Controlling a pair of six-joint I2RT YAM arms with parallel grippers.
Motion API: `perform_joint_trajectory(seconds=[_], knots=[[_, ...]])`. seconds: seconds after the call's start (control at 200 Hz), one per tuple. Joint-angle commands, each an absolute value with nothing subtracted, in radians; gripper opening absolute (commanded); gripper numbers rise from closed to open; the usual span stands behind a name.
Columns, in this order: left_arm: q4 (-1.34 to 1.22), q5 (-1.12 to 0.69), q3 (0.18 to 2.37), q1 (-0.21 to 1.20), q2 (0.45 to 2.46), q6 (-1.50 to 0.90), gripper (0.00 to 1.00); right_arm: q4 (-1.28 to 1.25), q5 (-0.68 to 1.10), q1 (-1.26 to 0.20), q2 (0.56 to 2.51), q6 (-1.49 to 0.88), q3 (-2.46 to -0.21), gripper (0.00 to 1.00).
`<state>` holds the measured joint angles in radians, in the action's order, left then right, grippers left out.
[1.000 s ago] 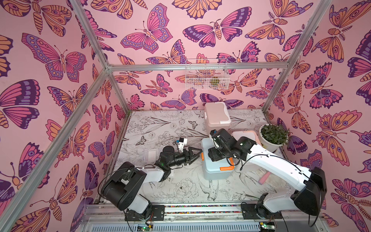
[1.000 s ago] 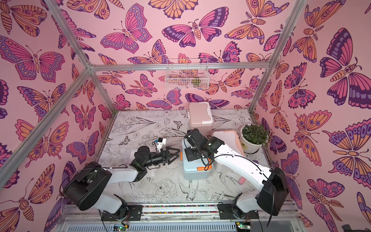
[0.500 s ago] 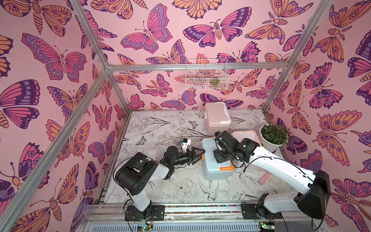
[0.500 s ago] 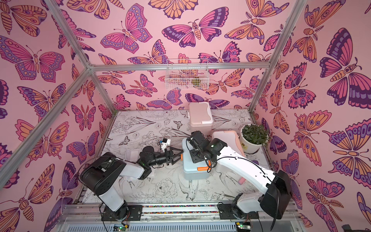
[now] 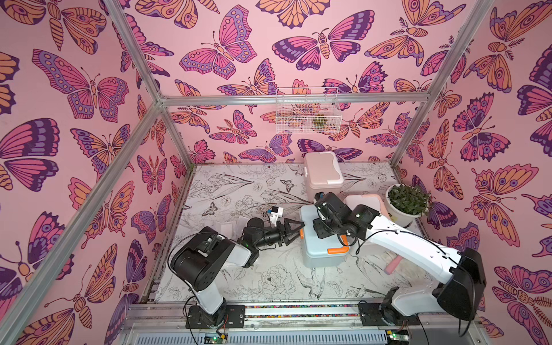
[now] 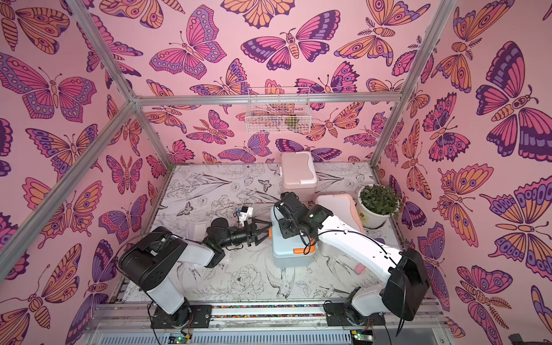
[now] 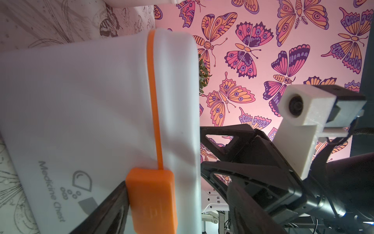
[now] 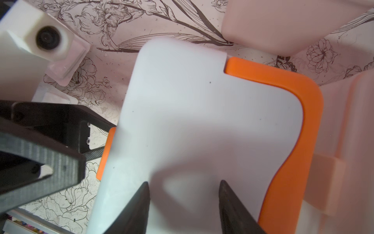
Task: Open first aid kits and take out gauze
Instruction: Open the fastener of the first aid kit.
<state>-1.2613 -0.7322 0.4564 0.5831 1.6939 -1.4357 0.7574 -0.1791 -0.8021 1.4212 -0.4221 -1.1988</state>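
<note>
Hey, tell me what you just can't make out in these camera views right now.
- Blue-grey kit contents: every view, shut lid hides them.
- Right tool on that lid: both top views, its own wrist covers it.
- Gauze packets, how many: both top views, faint, left arm overlaps them.
- Left tool touching the orange latch or not: left wrist view, blurred at the edge.

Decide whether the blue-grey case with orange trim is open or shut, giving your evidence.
Shut. The blue-grey case has its lid flat on the body, and the orange latch lies across the seam.
</note>
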Motion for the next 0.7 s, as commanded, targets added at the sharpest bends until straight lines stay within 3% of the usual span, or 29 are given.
perform_joint_trajectory(seconds=[0.0, 0.471, 0.696], knots=[[-1.412, -0.767, 0.451, 0.584, 1.616, -1.451, 0.77, 0.908, -0.131, -0.799, 1.497, -0.438, -1.132, 0.54], [-1.405, -0.758, 0.361, 0.529, 1.508, -1.468, 0.76, 0.895, -0.120, -0.798, 1.517, -0.437, -1.134, 0.54], [-1.282, -0.750, 0.339, 0.509, 1.455, -1.428, 0.76, 0.910, -0.115, -0.799, 1.497, -0.437, -1.173, 0.56]])
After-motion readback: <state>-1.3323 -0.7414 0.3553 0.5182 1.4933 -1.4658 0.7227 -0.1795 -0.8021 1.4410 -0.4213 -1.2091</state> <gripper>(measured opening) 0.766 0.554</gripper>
